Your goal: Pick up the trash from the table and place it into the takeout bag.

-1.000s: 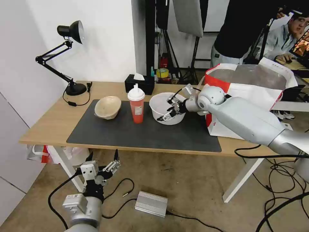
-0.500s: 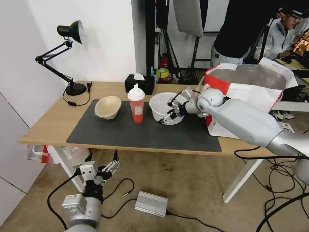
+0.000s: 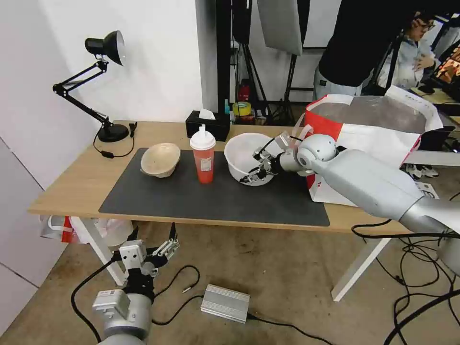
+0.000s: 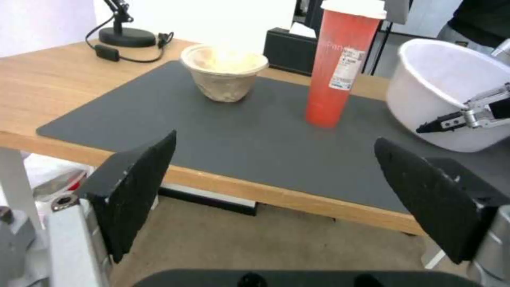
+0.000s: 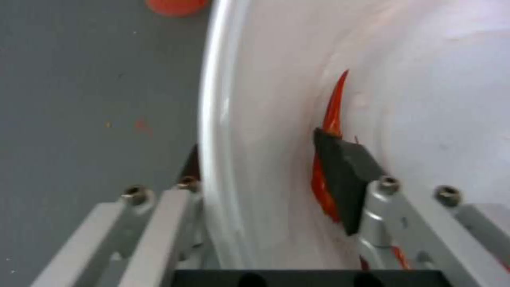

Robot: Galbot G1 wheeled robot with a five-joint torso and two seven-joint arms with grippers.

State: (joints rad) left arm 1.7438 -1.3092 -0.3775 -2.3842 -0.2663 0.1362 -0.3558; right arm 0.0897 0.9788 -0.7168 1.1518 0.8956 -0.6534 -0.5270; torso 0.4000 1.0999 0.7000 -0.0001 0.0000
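White bowl (image 5: pixel 297 119) running off the right wrist frame at twelve and three o'clock, its wall hiding one finger (image 5: pixel 192 161), drink cup (image 5: pixel 175 6) cropped at twelve o'clock

Even, bright indoor light; soft shadows; right wrist close-up blurred.

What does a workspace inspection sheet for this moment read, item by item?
Surface: wood table with dark grey mat.
Job's things: white bowl tilted, rim between closing fingers; red cup and beige bowl upright on mat; takeout bag open at table's right end.
Clutter: tissue box, desk lamp.
Grippers: right gripper on white bowl's rim; left gripper open, parked in front of table.
Cables: loose on floor.
Surroundings: people behind, not touching.
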